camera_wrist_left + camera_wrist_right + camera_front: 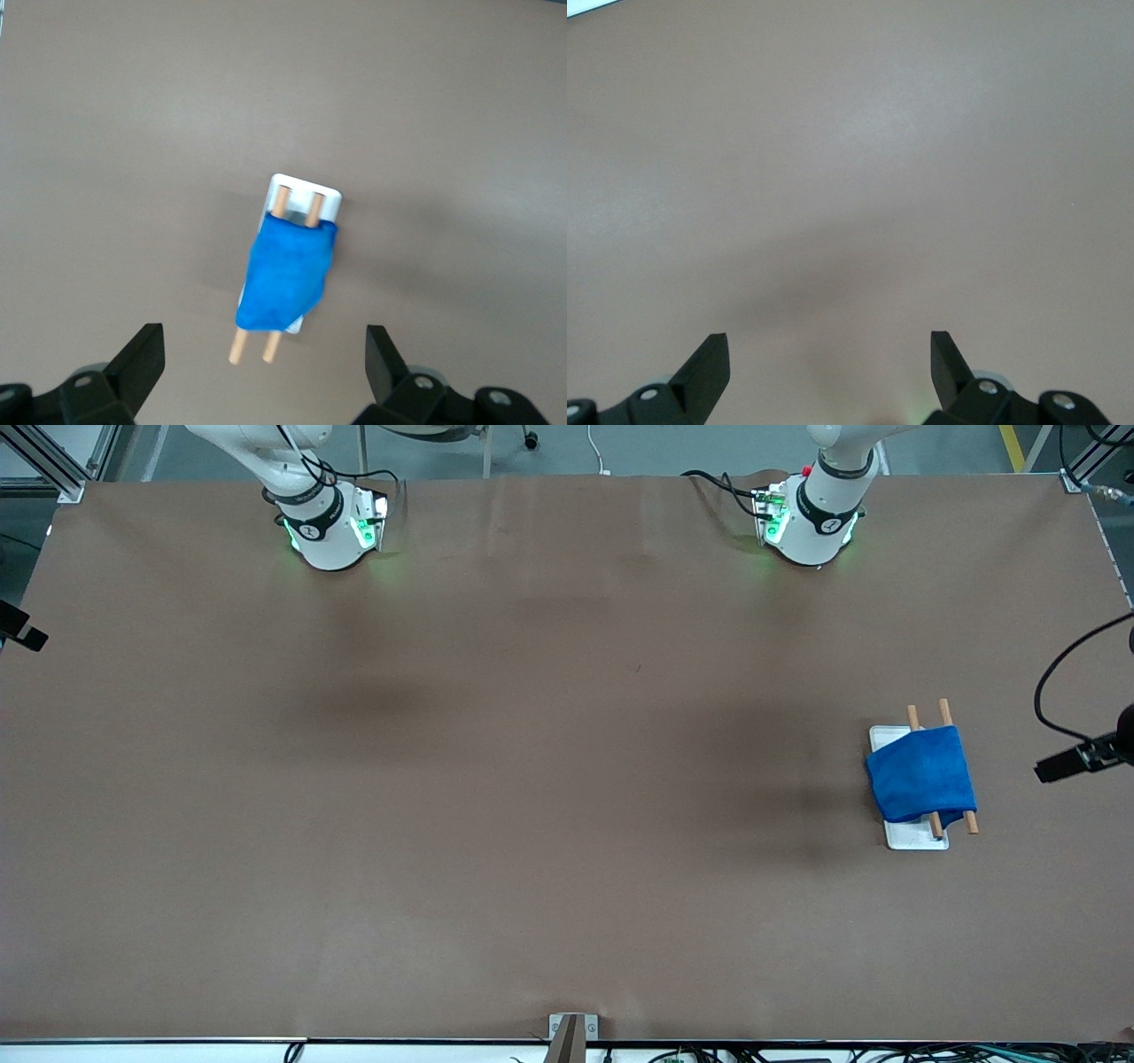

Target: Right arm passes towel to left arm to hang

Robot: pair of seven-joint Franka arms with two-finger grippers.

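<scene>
The blue towel (921, 773) hangs draped over two wooden rods (971, 822) that rest on a white tray (914, 838) toward the left arm's end of the table. It also shows in the left wrist view (286, 276). My left gripper (263, 352) is open and empty, high above the towel and rack. My right gripper (830, 352) is open and empty over bare brown table. In the front view the arms' bases show: the right arm's (330, 524) and the left arm's (811, 518) with its red knob. Both hands are partly in that view.
A brown table cover (532, 797) spans the whole surface. My left gripper juts in at the left arm's end. The tip of my right gripper shows at the right arm's end. A metal mount (571, 1032) stands at the near edge.
</scene>
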